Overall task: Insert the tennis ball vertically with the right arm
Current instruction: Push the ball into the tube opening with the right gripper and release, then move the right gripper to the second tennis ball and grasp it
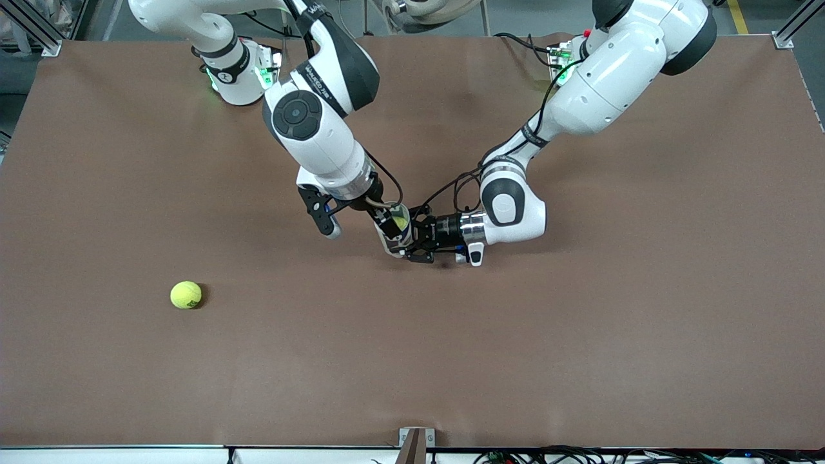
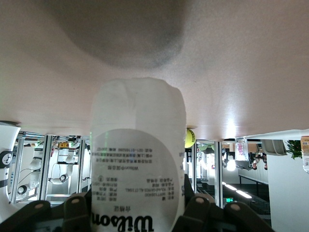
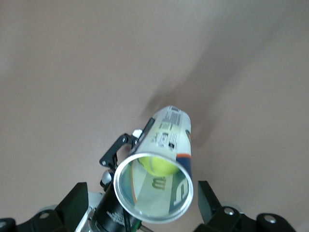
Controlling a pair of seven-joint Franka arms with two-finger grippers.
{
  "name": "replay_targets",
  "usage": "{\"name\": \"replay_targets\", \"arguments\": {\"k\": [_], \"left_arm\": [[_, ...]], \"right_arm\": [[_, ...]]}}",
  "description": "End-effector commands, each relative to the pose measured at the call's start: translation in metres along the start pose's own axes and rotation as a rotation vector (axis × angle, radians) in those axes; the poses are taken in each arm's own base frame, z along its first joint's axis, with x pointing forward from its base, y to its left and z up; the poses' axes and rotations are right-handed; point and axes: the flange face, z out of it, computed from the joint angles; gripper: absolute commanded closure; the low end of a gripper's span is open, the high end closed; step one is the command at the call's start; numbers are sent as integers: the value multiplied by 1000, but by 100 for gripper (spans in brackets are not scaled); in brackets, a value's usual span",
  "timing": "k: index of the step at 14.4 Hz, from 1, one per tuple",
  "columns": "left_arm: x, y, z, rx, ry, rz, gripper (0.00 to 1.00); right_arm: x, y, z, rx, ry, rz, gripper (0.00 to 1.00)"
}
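Low in the frame toward the right arm's end of the table, a loose tennis ball (image 1: 185, 294) lies on the brown table (image 1: 580, 335), well apart from both arms. At mid-frame the right gripper (image 1: 393, 232) hangs over the open mouth of the tennis ball can (image 3: 169, 137), its pincer spread wide and holding nothing. A second ball (image 3: 157, 165) sits inside the can, below the rim. The left gripper (image 1: 420, 240) reaches in sideways, its pincer clamped around the can's full width
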Motion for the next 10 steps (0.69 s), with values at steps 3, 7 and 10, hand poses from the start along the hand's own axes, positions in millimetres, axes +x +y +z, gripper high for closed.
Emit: {"name": "replay_targets", "arguments": {"k": [3, 7, 10], "left_arm": [[-4, 3, 3, -15, -35, 5, 37], [-4, 3, 3, -16, -36, 6, 34], [-4, 3, 3, -16, -36, 6, 32]], "right_arm": [[122, 13, -17, -78, 35, -181, 0], [247, 69, -14, -162, 33, -364, 0], [341, 109, -20, -167, 43, -502, 0]]}}
